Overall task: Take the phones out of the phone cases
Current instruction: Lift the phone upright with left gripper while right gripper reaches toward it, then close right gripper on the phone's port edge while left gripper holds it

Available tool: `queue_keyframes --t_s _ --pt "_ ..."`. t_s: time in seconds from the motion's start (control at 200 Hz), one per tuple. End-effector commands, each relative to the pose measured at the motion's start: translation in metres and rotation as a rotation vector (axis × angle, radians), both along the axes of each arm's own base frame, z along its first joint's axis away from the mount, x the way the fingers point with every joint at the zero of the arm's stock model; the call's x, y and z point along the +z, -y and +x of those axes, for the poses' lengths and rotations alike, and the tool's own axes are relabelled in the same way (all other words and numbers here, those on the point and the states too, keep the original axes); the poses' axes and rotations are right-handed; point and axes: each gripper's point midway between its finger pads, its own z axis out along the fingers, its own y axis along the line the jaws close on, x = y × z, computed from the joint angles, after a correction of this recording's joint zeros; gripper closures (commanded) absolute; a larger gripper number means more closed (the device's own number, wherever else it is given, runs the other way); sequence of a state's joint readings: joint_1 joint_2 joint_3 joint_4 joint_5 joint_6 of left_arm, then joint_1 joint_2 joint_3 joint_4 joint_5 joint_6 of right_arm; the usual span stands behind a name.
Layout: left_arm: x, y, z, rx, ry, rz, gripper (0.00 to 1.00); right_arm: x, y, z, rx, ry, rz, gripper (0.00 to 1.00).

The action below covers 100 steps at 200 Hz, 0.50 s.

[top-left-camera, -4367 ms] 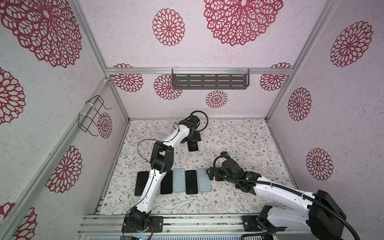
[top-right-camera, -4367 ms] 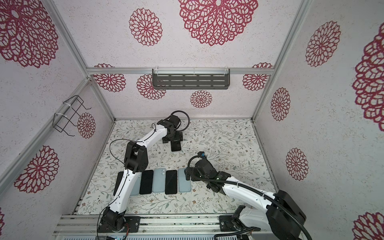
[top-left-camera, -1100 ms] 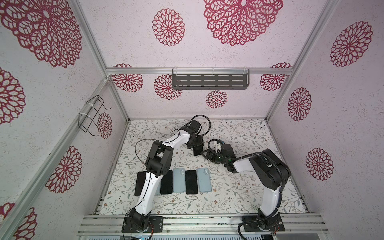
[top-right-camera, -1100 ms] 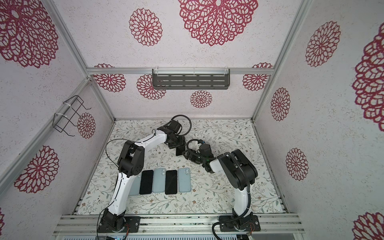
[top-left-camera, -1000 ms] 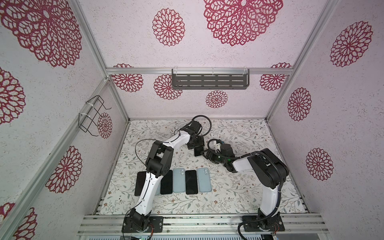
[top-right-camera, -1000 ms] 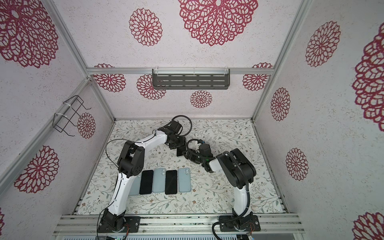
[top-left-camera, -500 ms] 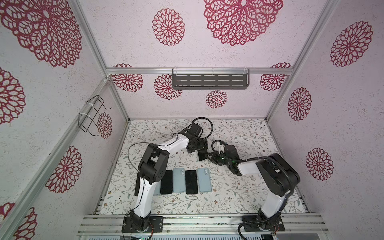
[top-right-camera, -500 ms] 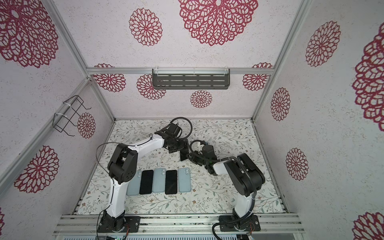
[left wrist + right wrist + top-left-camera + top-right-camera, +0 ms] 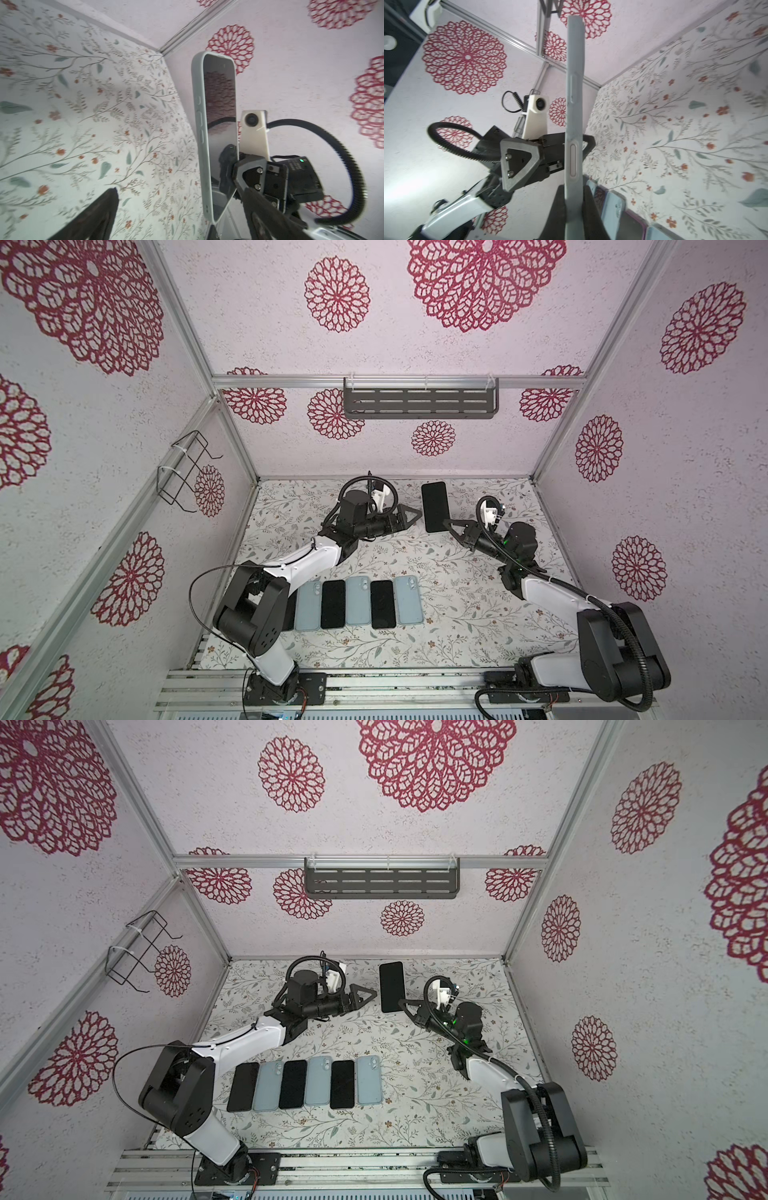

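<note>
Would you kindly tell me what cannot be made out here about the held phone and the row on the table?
- phone case back: turned away in all views; only its rim and the phone screen show.
- right gripper: its far finger sits behind the phone in the left wrist view.
- dark slabs in the row: too small in both top views to tell cased from bare.

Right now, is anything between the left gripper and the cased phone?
Nothing: both top views show only bare floral mat between left gripper and cased phone.
</note>
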<state>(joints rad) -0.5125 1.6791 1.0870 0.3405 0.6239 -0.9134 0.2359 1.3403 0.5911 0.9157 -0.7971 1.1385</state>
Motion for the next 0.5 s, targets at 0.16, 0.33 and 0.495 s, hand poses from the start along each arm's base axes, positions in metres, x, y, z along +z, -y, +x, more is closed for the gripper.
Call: queue_keyframes --t_s 0.16,0.33,0.495 --pt "0.046 0.016 -0.023 -0.164 0.13 -0.178 0.02 0.06 -0.007 -0.035 0.134 0.193 0.116 1.0" --pt "0.047 0.018 -0.018 -0.195 0.123 -0.172 0.15 0.055 -0.006 -0.044 0.152 0.188 0.108 1.0" --pt "0.049 0.027 -0.018 -0.238 0.116 -0.169 0.38 0.053 -0.005 -0.047 0.15 0.189 0.105 1.0"
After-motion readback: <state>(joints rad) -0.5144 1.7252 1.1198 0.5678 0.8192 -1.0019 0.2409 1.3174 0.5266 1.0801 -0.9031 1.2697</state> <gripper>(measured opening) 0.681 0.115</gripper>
